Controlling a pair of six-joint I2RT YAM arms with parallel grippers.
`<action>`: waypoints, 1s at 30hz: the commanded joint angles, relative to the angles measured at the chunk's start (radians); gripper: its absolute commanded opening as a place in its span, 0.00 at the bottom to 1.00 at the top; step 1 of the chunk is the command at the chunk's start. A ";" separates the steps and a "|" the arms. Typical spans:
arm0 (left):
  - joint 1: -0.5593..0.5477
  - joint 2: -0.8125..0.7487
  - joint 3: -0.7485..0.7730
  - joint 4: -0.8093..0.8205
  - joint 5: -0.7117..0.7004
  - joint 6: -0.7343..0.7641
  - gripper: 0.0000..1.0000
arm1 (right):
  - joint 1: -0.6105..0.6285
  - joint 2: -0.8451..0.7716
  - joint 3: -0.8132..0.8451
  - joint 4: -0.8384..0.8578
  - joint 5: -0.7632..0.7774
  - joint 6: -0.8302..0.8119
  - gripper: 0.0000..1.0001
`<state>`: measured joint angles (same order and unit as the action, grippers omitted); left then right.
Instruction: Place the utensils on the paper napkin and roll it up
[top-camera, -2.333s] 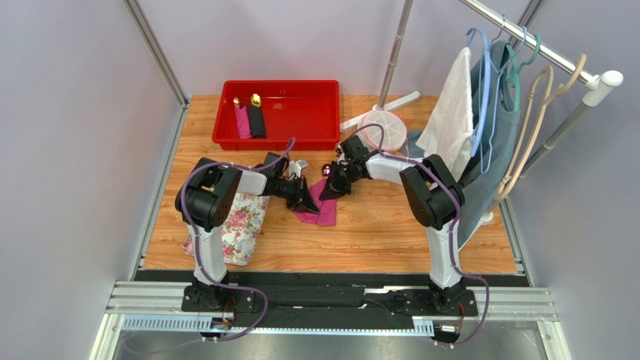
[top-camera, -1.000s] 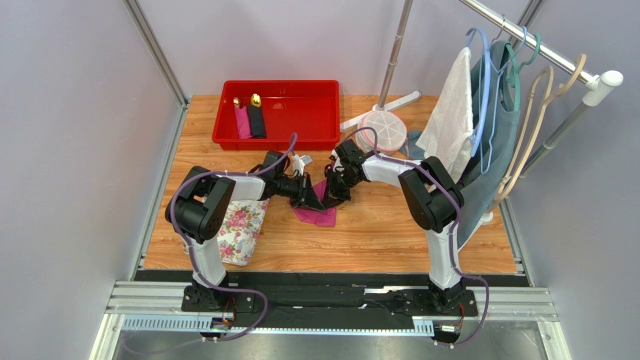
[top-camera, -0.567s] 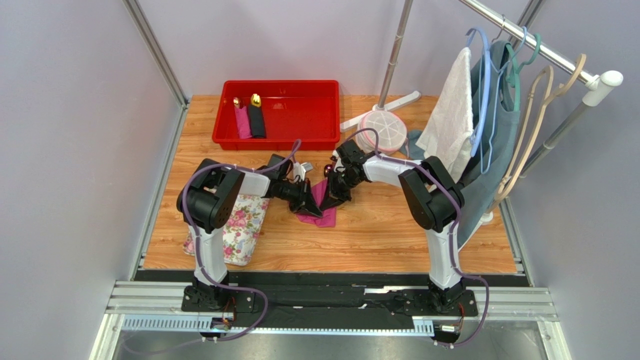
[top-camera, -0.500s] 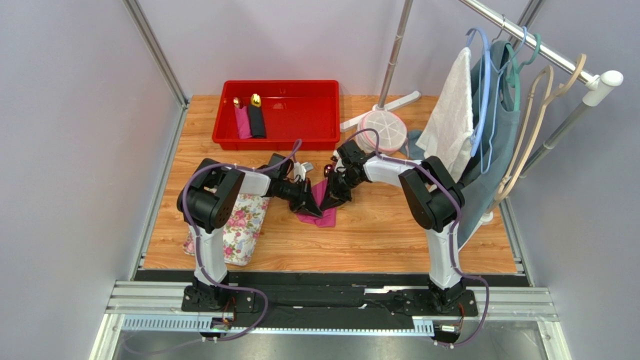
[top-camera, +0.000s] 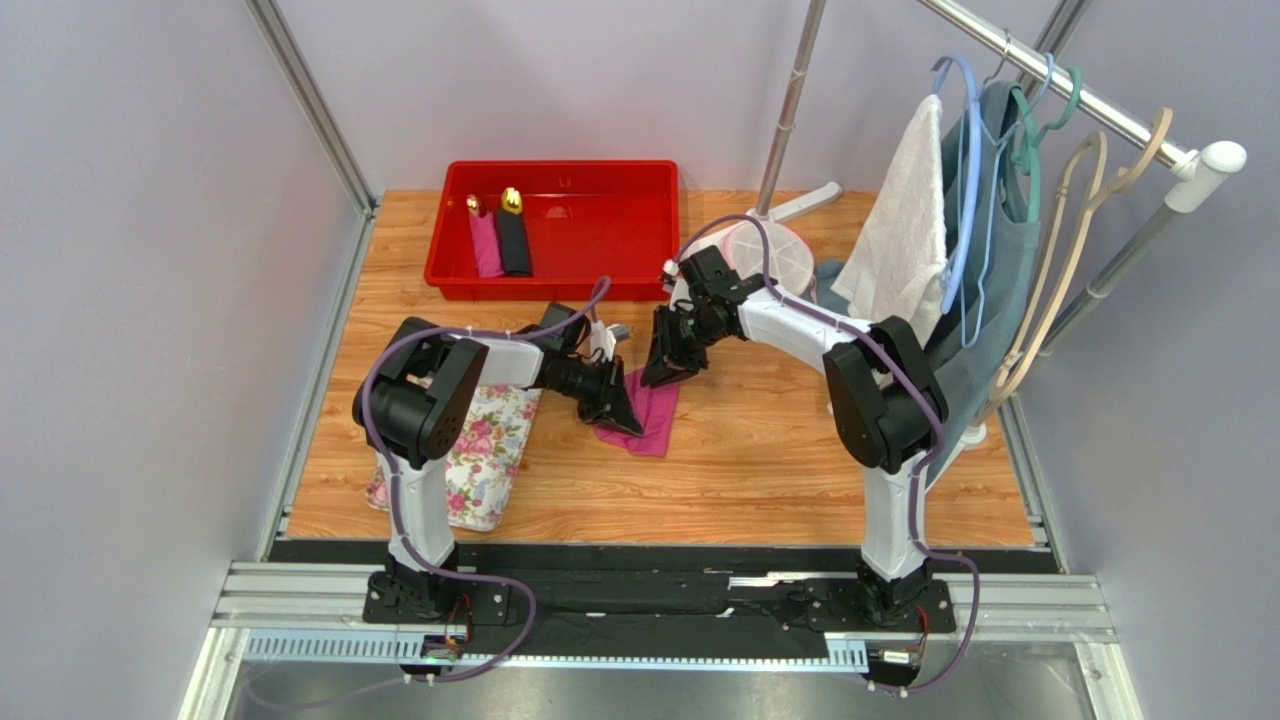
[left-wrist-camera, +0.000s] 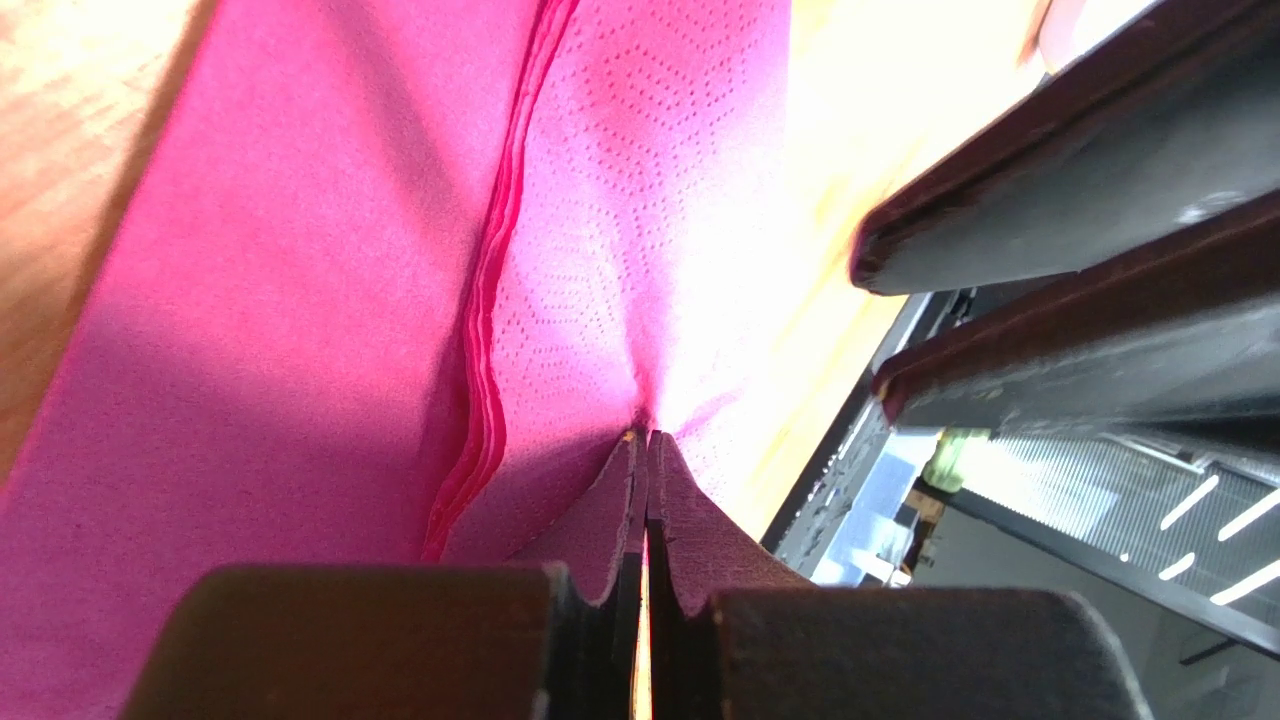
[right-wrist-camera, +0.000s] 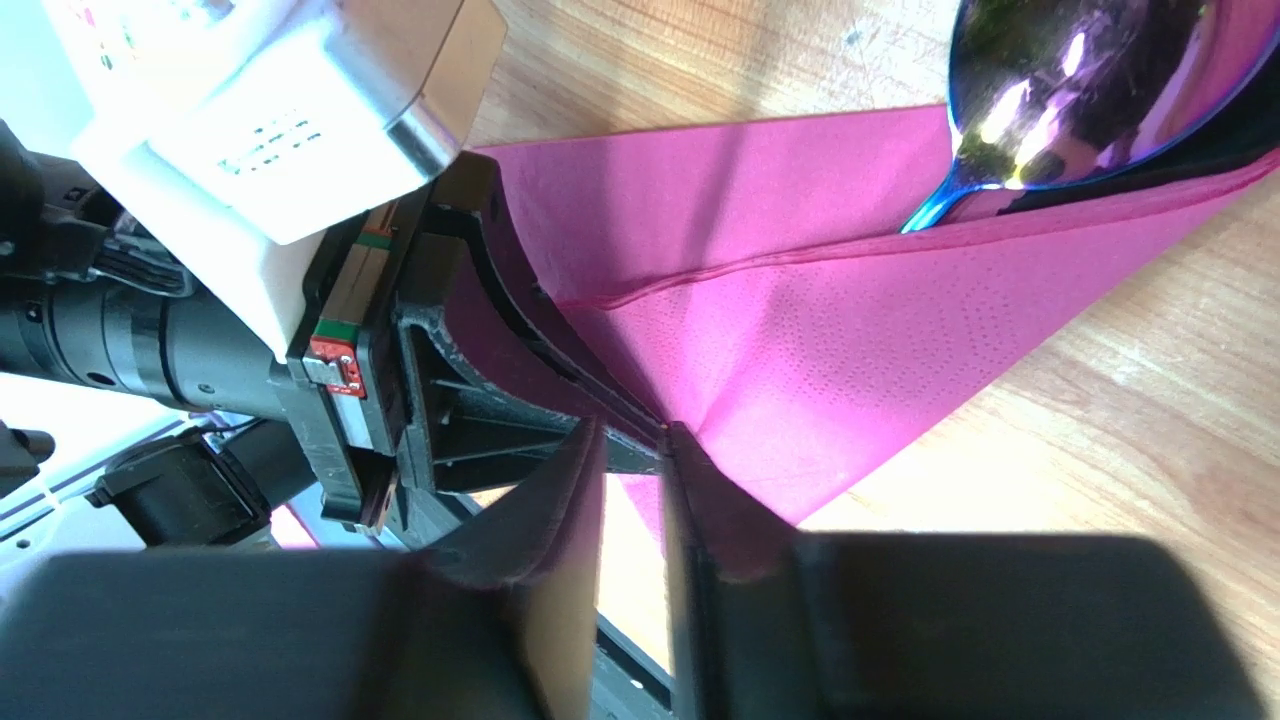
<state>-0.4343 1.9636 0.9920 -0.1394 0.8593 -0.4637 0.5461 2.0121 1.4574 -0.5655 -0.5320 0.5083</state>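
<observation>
The magenta paper napkin (top-camera: 651, 420) lies folded on the wooden table between my two grippers. My left gripper (top-camera: 627, 414) is shut and pinches a fold of the napkin (left-wrist-camera: 301, 300) at its tips (left-wrist-camera: 646, 438). My right gripper (top-camera: 658, 371) hovers just behind it with its jaws a little apart and nothing between them (right-wrist-camera: 634, 444); both fingers are clear above the napkin. A shiny purple spoon head (right-wrist-camera: 1074, 68) sticks out from under the napkin's fold. The other utensils are hidden.
A red bin (top-camera: 601, 225) at the back holds a pink and a black roll with gold-headed cutlery (top-camera: 501, 233). A floral cloth (top-camera: 478, 450) lies at the left. A clothes rack with a white towel (top-camera: 902, 225) and hangers stands at the right.
My right gripper has let go of the napkin and drawn up and back a little. My left gripper stays shut on the napkin's fold.
</observation>
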 joint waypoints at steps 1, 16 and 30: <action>0.000 0.012 -0.009 -0.088 -0.154 0.088 0.00 | 0.003 0.007 0.031 -0.031 0.015 -0.033 0.19; 0.005 -0.003 -0.029 -0.053 -0.123 0.083 0.00 | 0.003 0.154 0.031 0.033 0.056 -0.068 0.04; 0.006 -0.180 -0.003 -0.009 0.141 0.045 0.33 | 0.003 0.174 -0.040 0.058 0.001 -0.074 0.01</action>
<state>-0.4168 1.7901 0.9581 -0.1612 0.9070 -0.4175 0.5423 2.1452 1.4639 -0.5358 -0.5770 0.4721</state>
